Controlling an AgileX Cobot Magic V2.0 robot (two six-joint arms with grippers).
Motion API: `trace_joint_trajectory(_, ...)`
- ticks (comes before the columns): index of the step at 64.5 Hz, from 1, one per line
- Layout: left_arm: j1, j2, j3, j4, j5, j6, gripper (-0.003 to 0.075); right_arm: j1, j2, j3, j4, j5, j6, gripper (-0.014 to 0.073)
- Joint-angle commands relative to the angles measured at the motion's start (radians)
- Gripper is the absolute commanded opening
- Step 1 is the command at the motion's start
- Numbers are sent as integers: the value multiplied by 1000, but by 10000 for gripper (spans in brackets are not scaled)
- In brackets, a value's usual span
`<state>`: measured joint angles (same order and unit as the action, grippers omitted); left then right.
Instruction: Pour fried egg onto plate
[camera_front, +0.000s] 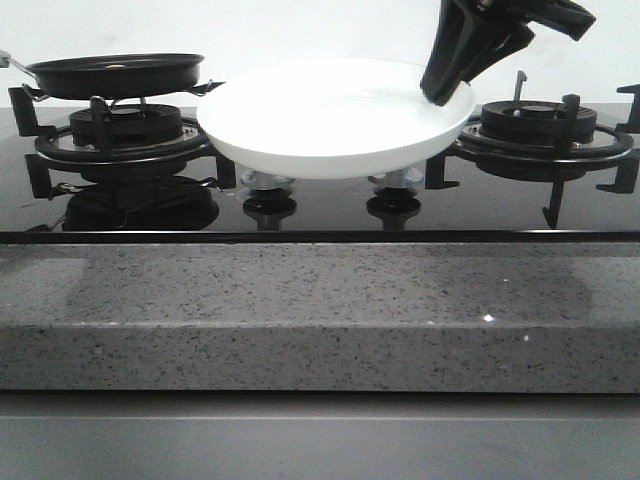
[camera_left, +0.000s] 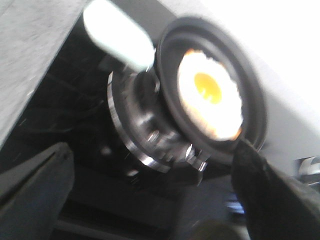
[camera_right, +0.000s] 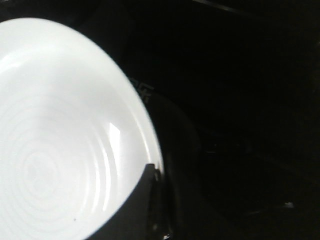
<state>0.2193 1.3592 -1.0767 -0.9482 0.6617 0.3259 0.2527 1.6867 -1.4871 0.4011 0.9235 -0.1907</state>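
Note:
The white plate (camera_front: 335, 125) hangs above the middle of the stove. My right gripper (camera_front: 447, 92) is shut on its right rim; one dark finger (camera_right: 142, 200) lies over the plate's rim (camera_right: 75, 125) in the right wrist view. The fried egg (camera_left: 210, 95), with its orange yolk, lies in the black pan (camera_left: 255, 100). The pan (camera_front: 115, 75) sits on the left burner, and its pale handle (camera_left: 117, 37) sticks out. My left gripper (camera_left: 155, 200) is open and empty, short of the pan. It is out of the front view.
The black glass stove (camera_front: 320, 215) has a left burner grate (camera_front: 120, 140) and a right burner grate (camera_front: 540, 135). Two knobs (camera_front: 268, 205) sit under the plate. A grey speckled counter edge (camera_front: 320, 310) runs along the front.

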Motion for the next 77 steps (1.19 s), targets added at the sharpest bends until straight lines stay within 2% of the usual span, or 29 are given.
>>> trace_joint_trajectory(1, 63, 55, -94, -220, 86, 125, 617, 1, -53, -22, 31, -44, -12, -57)
trace_joint_trajectory(9, 108, 160, -174, -328, 149, 188, 617, 1, -53, -22, 31, -44, -12, -57)
trace_joint_trajectory(29, 113, 364, -338, -401, 242, 188, 616, 1, -53, -22, 31, -44, -12, -57)
trace_joint_trajectory(42, 113, 428, -375, -420, 263, 188, 596, 1, -53, -22, 31, -44, -12, -57)
trace_joint_trajectory(47, 111, 437, -375, -428, 263, 188, 553, 1, -53, -22, 31, -44, -12, -57)
trace_joint_trajectory(61, 111, 442, -375, -430, 270, 188, 360, 1, -53, -22, 31, -44, -12, -57)
trace_joint_trajectory(77, 111, 442, -375, -430, 270, 188, 107, 1, -53, -22, 31, -44, -12, -57)
